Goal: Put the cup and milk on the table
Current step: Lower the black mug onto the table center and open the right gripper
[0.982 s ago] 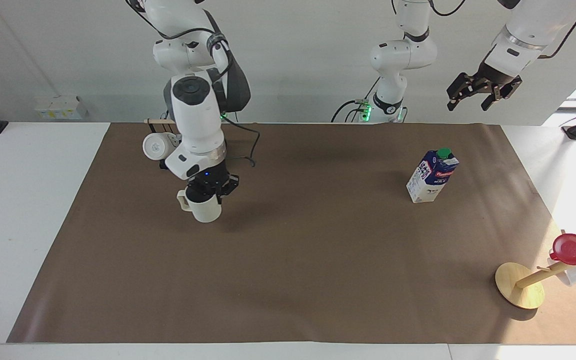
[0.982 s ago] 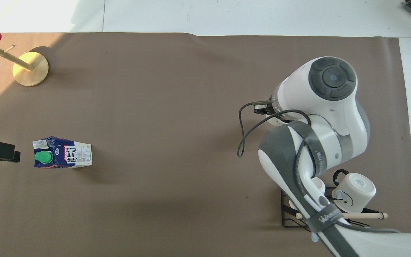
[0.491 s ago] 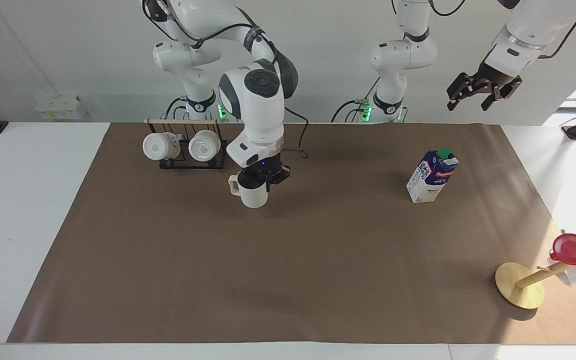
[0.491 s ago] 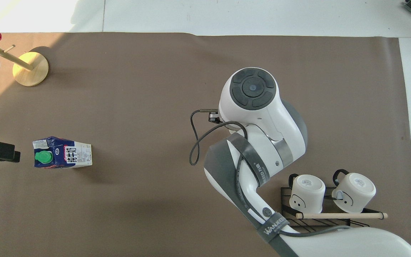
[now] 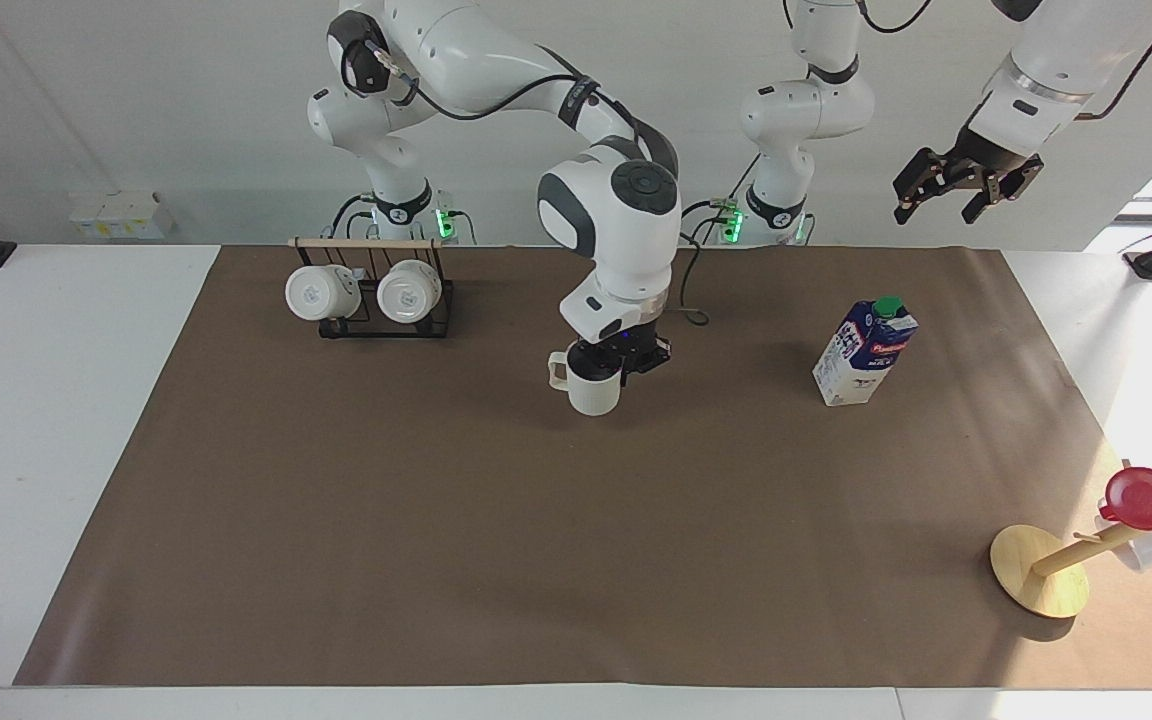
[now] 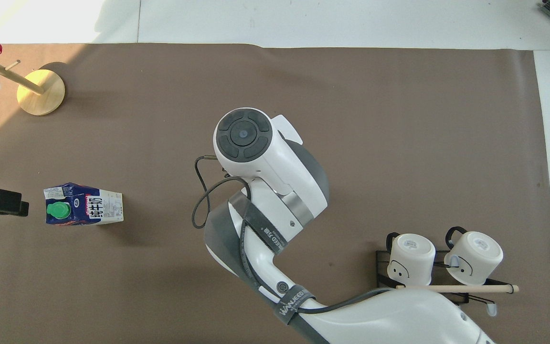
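Note:
My right gripper [image 5: 606,362] is shut on the rim of the off-white cup [image 5: 593,390] and holds it upright, low over the table's brown sheet [image 5: 576,560] about midway between the arms' bases. The cup's handle points toward the right arm's end. In the overhead view the right arm hides the cup. The milk [image 5: 864,350] stands upright on the sheet toward the left arm's end, and also shows in the overhead view [image 6: 84,204]. My left gripper [image 5: 939,205] waits open and empty, raised high beside the milk.
A black wire rack [image 5: 371,322] with two smiley-faced white mugs hung on it stands near the right arm's base. A wooden mug tree [image 5: 1041,570] holding a shiny red cup [image 5: 1151,497] stands at the left arm's end, farther from the robots than the milk.
My right gripper has carried the cup from beside the rack toward the left arm's end, to the table's middle. The milk and the left arm have not moved.

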Action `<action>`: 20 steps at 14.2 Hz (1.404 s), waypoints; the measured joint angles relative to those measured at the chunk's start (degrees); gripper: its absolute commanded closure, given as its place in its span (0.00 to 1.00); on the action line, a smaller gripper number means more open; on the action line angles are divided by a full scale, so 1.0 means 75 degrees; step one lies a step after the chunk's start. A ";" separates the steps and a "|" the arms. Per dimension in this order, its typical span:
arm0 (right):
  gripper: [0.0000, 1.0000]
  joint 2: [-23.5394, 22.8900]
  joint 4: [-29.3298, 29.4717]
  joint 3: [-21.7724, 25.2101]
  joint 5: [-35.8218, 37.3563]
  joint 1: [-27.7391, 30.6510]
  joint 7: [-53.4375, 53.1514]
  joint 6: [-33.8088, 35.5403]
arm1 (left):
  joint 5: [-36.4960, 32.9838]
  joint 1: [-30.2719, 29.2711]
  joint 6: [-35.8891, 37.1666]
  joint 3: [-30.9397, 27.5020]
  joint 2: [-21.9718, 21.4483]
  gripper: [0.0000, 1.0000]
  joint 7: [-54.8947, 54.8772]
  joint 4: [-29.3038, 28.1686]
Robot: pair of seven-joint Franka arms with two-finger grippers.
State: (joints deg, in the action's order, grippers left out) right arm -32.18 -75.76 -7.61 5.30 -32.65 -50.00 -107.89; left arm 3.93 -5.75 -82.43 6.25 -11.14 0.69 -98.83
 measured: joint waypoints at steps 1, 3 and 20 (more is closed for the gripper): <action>1.00 -0.0145 0.0094 0.0003 0.0078 -0.0102 -0.0037 0.0000 | 0.0000 0.0000 -0.0049 0.0000 -0.0012 0.00 0.0000 -0.0091; 1.00 -0.0333 0.0190 0.0005 0.0199 -0.0218 -0.0050 -0.0006 | 0.0000 0.0000 -0.0320 0.0002 -0.0030 0.00 0.0000 -0.0296; 0.25 -0.0703 -0.0116 0.0001 0.0409 -0.0245 -0.0050 -0.0665 | -0.0001 0.0000 -0.2468 0.0009 -0.0312 0.00 -0.0074 -0.2076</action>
State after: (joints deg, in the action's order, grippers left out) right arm -37.45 -76.63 -7.60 8.37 -34.49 -50.38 -112.88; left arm 3.92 -5.75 -100.94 6.32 -13.48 0.14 -114.40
